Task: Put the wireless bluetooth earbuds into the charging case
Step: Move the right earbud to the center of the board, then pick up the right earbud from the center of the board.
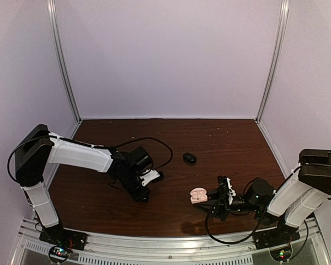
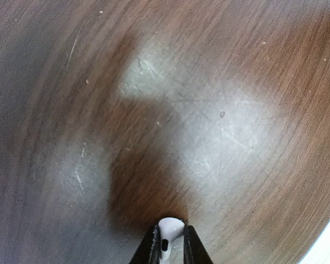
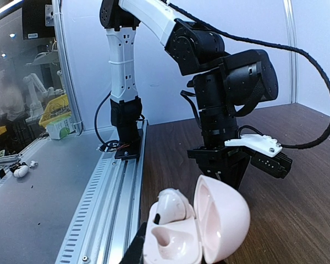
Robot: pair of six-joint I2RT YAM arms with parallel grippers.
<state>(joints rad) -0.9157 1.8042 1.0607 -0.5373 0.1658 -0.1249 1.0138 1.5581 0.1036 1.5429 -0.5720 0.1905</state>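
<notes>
On the left, the left gripper [image 2: 170, 243] is pinched narrow on a tiny glossy white plastic earbud [image 2: 170, 224], low over the dark wooden table [image 2: 236, 82]. The earbud looks feather-light, hard and slippery, so its rounded bulb seems the safest place to pinch. Over on the right, the right gripper [image 1: 207, 197] clamps the open pale-pink clamshell charging case [image 3: 179, 236], lid tipped back.

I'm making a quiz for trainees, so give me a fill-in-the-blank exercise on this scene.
1. The earbud pinched in the left tool is ____ in colour.
2. The pink charging case held by the right tool has its lid ____.
3. The small oval object lying alone on the wooden table is ____ in colour.
Missing words: white; open; black.
</notes>
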